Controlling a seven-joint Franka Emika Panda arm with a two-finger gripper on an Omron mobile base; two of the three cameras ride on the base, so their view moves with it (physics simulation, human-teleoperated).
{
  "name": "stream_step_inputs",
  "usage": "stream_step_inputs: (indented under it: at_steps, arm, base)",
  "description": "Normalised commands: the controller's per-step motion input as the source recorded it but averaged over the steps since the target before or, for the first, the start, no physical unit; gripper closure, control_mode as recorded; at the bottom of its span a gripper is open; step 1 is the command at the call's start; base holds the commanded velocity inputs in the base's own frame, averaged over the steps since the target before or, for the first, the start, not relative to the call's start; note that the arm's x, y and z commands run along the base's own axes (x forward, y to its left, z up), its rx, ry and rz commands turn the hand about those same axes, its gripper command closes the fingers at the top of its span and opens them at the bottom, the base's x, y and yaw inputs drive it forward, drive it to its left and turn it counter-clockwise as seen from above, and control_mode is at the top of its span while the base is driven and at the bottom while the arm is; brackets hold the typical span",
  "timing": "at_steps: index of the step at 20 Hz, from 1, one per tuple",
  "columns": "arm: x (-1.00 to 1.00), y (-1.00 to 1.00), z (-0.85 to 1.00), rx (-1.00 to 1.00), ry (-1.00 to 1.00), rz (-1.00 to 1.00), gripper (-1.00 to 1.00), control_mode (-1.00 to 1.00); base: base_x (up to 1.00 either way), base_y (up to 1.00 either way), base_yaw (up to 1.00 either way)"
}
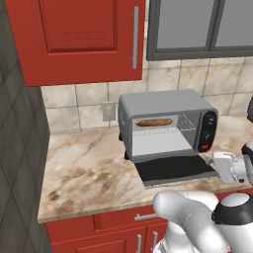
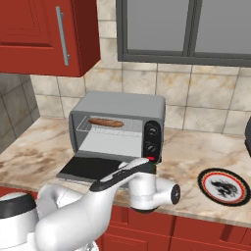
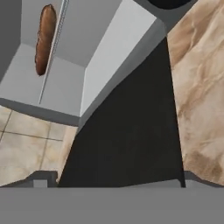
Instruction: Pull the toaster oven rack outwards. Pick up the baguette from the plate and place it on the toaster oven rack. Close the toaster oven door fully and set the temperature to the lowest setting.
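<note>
The grey toaster oven [image 1: 163, 101] stands on the counter with its door [image 1: 175, 169] folded down flat. The golden-brown baguette [image 1: 154, 122] lies on the wire rack [image 1: 165, 130] inside the cavity. From the right base view the baguette [image 2: 106, 122] sits towards the left of the rack [image 2: 115, 129]. My gripper [image 3: 116, 180] is open with nothing between its fingertips [image 3: 41, 178], and it hovers just off the right front edge of the dark glass door [image 3: 127, 144]. In the left base view the gripper [image 1: 221, 165] is beside the door's right corner. The plate [image 2: 224, 186] is bare.
Black knobs [image 1: 209, 121] and a red light [image 1: 204, 147] run down the oven's right side. Red wall cabinets [image 1: 84, 34] hang above, and a tiled wall is behind. Marble counter [image 1: 84, 168] stretches to the oven's left. A dark object [image 1: 250, 109] sits at the far right edge.
</note>
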Motion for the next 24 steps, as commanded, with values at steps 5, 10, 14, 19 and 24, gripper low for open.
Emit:
stream_step_inputs:
  at_steps: [5, 10, 14, 19, 24]
  arm:
    - [0.00, 0.01, 0.21, 0.21, 0.00, 0.00, -1.00, -1.00]
    - [-0.02, 0.00, 0.22, 0.18, 0.00, 0.00, -1.00, -1.00]
    - [-0.19, 0.00, 0.19, 0.18, 0.00, 0.01, -1.00, -1.00]
    - [-0.10, 0.02, 0.37, 0.10, 0.00, 0.00, -1.00, -1.00]
    - [0.00, 0.24, 0.41, 0.00, 0.04, 0.00, -1.00, -1.00]
  base:
    - [0.00, 0.00, 0.00]
    - [0.00, 0.00, 0.00]
    - [0.00, 0.00, 0.00]
    - [0.00, 0.00, 0.00]
    - [0.00, 0.00, 0.00]
